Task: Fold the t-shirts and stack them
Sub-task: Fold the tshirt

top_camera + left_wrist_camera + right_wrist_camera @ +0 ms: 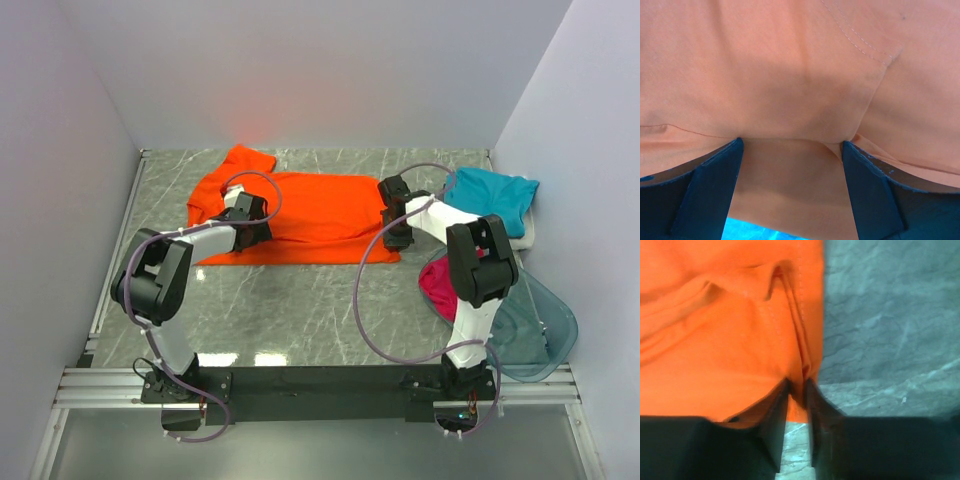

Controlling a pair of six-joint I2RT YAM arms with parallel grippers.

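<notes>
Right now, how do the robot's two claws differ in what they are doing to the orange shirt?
The left gripper has its jaws spread wide; the right gripper has them nearly together, pinching a fold of cloth. The left gripper sits over the left part of the orange t-shirt, the right gripper at its right edge. Both are down on that same shirt.

Desk [300, 300] top is grey-green marble-look w/ pale veins, glossy; two bright glare patches [268, 358] sit near the front edge, so light comes from overhead. Plain white panels box it in on 3 sides: back wall [320, 70], left wall [50, 200], right wall [590, 120]. Silver alu rail [100, 385] runs along the near edge, thin metal trim [118, 240] along the left side. Below the rail, a dull grey strip [320, 450].
</notes>
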